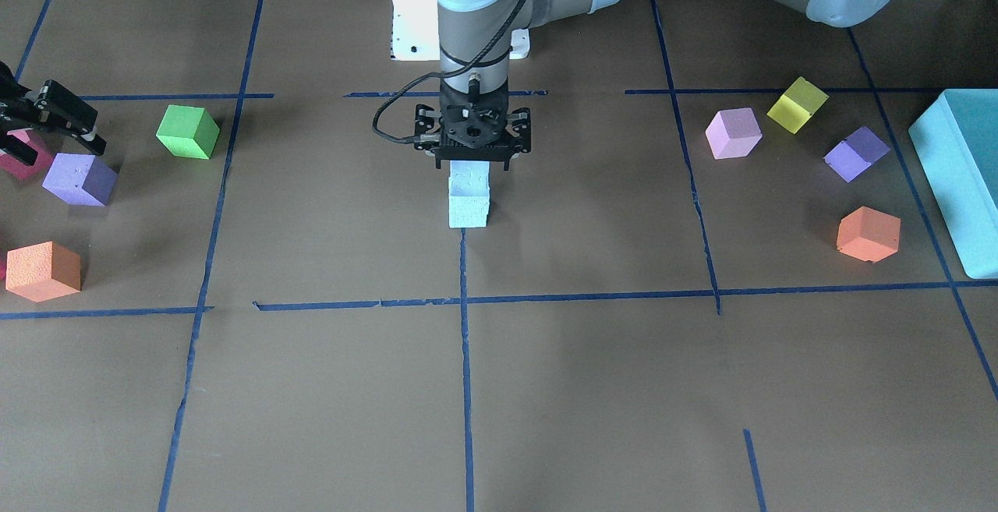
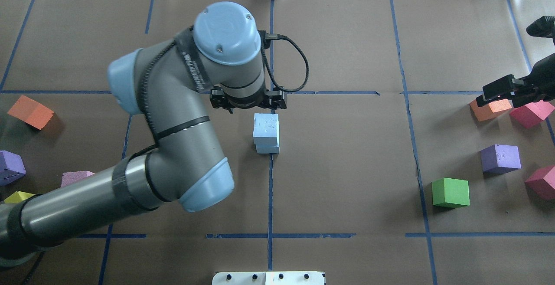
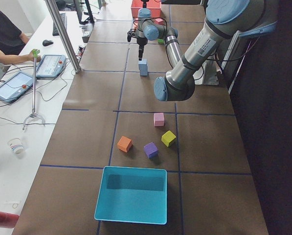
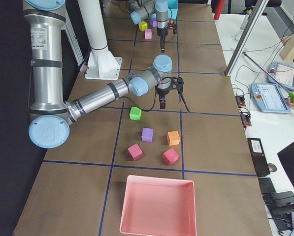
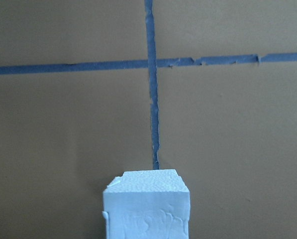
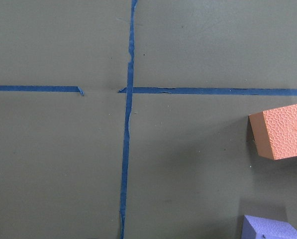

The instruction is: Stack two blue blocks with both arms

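The two pale blue blocks stand stacked at the table's middle, on a blue tape line: the upper blue block point(image 1: 468, 178) point(image 2: 266, 129) sits on the lower one point(image 1: 468, 213) point(image 2: 267, 149). The stack also shows in the left wrist view point(image 5: 146, 209) and the exterior left view point(image 3: 143, 67). My left gripper point(image 1: 472, 161) point(image 2: 249, 102) hangs straight over the stack, open, with its fingers clear of the upper block. My right gripper point(image 1: 47, 134) point(image 2: 498, 92) is open and empty, above the cubes at the robot's right end.
Near the right gripper lie green point(image 1: 187, 132), purple point(image 1: 79, 179), orange point(image 1: 43, 270) and magenta point(image 1: 23, 160) cubes. At the robot's left lie pink point(image 1: 733, 132), yellow point(image 1: 797, 104), purple point(image 1: 856, 153) and orange point(image 1: 868, 233) cubes, and a teal box point(image 1: 959, 177). A pink tray point(image 4: 156, 206) sits at the right end.
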Tool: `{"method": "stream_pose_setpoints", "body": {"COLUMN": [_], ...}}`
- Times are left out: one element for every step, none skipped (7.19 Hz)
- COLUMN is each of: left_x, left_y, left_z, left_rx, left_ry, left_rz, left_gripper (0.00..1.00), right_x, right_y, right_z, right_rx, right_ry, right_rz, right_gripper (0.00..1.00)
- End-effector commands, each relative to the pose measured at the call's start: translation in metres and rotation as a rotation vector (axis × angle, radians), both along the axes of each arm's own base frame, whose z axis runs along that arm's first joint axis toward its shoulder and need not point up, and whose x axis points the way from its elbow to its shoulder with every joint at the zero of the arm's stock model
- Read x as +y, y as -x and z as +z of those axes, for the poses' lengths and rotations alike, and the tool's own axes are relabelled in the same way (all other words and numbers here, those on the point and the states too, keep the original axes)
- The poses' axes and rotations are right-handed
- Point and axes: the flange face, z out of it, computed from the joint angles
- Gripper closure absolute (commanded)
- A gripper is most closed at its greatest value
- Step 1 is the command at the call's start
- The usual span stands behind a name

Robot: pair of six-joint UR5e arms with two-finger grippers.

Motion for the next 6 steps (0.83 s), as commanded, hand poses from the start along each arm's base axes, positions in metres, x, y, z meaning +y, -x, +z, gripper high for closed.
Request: {"method": "stream_pose_setpoints", "body": {"left_x": [0.012,0.009,-0.008,-0.024,-0.034,-0.041], "left_y": [0.106,0.144,0.188,0.238,0.300,0.344], "left_z": [0.031,0.058,0.099,0.143,0.199,0.239], "left_rx": [0.064,0.050,0.013,0.005,-0.015,-0.032], "left_ry": [-0.031,-0.063,-0.106,-0.107,-0.149,-0.186], "left_rz": [0.028,0.056,0.113,0.164,0.230,0.274], "left_gripper": [0.00,0.00,0.00,0.00,0.00,0.00], "right_x": [0.000,-0.002,-0.006,-0.013,-0.011,-0.010], "right_y": [-0.006,-0.014,-0.028,-0.049,-0.072,-0.098], "right_z": [0.006,0.007,0.014,0.021,0.035,0.053], "right_rx": [0.004,0.004,0.011,0.023,0.031,0.024], "right_ry": [-0.011,-0.018,-0.038,-0.058,-0.066,-0.079], "right_rz": [-0.001,0.007,0.007,0.018,0.028,0.020], "right_gripper": [0.00,0.00,0.00,0.00,0.00,0.00]}}
